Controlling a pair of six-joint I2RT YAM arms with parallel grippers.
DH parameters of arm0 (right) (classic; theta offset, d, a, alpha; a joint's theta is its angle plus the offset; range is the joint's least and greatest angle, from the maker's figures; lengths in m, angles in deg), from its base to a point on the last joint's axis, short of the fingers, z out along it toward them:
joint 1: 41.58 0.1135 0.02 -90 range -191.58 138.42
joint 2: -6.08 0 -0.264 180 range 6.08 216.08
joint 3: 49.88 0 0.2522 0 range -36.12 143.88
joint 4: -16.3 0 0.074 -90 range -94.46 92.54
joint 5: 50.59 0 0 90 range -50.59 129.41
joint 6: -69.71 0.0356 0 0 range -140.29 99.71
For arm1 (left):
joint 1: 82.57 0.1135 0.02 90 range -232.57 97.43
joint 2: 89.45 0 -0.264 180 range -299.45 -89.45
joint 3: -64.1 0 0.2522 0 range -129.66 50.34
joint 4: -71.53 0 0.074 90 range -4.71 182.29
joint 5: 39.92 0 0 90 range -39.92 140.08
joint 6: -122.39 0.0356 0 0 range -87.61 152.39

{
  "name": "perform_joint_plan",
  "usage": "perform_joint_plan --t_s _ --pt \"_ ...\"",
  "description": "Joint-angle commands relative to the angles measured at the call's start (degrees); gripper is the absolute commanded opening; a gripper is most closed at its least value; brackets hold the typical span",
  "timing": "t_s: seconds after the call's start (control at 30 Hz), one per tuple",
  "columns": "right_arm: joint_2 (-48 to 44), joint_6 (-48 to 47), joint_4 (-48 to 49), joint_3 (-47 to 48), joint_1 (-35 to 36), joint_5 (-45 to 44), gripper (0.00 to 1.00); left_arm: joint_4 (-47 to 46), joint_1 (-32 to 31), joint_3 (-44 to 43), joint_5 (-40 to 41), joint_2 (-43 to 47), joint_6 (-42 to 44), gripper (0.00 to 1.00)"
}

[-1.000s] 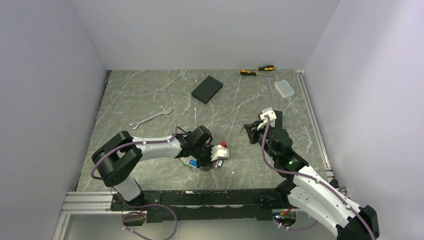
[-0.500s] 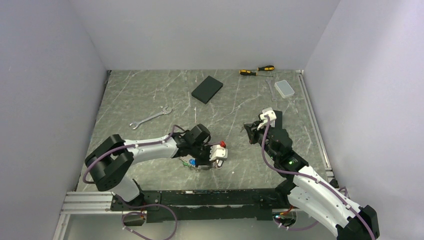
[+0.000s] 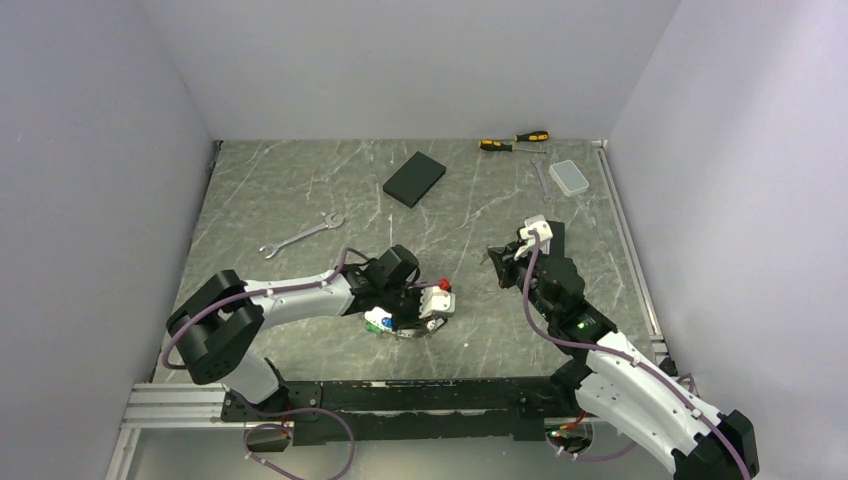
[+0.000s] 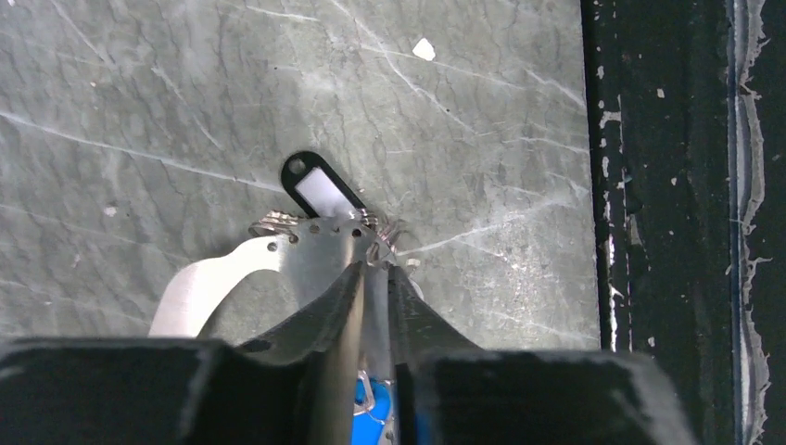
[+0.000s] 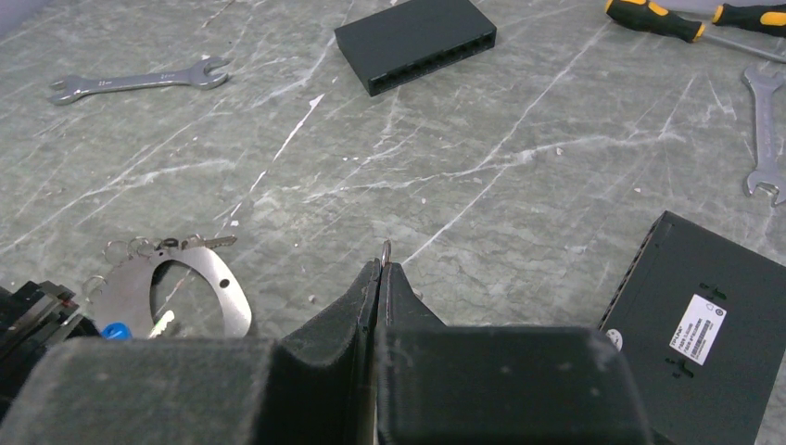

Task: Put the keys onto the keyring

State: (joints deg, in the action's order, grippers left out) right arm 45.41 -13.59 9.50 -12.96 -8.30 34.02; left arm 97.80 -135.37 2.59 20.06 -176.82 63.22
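Observation:
The keyring is a flat silver crescent loop with small holes, lying near the table's front edge. My left gripper is slightly open at its rim; in the top view it is low over the table. A black tag with a white label lies beyond the loop, and a blue tag shows between my fingers. A green-headed key lies beside the gripper. My right gripper is shut on a small metal ring; the rest of that piece is hidden. The keyring also shows in the right wrist view.
A silver wrench lies at mid left, a black box at the back centre. Two screwdrivers, a second wrench and a clear case lie at the back right. A black device lies beside my right gripper.
My left arm's elbow has swung left and its gripper has shifted slightly on the keyring; the green key shows more. The right arm has not moved.

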Motion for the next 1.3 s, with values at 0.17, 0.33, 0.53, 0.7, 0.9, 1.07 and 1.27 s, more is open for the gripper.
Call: perform_joint_plan --t_s 0.17,0.33,0.53,0.7,0.9,1.07,1.27 --pt "-0.02 0.60 2.27 0.49 -0.17 0.73 0.00 -2.21 0.23 0.68 -1.04 -1.35 -0.62 0.28" --pt "-0.26 0.60 2.20 0.40 -0.19 0.64 0.00 -2.05 0.17 0.06 -0.53 -1.70 -0.22 0.28" --pt "-0.46 0.68 2.17 0.31 -0.15 0.63 0.00 -1.52 0.23 0.82 -0.23 -1.04 -0.37 0.31" --pt "-0.39 0.68 2.09 0.40 -0.15 0.66 0.00 -3.31 0.23 1.90 1.01 0.05 -3.92 0.33" --pt "-0.20 0.68 2.11 0.47 -0.21 0.73 0.00 -9.16 0.21 4.94 1.64 0.32 -10.93 0.34" --pt "-0.25 0.68 2.18 0.35 -0.14 0.81 0.00 -14.45 0.13 7.60 2.92 1.48 -14.89 0.34" --pt "-0.22 0.68 2.18 0.40 -0.17 0.82 0.00 -15.06 0.00 7.78 2.86 1.46 -15.45 0.33"
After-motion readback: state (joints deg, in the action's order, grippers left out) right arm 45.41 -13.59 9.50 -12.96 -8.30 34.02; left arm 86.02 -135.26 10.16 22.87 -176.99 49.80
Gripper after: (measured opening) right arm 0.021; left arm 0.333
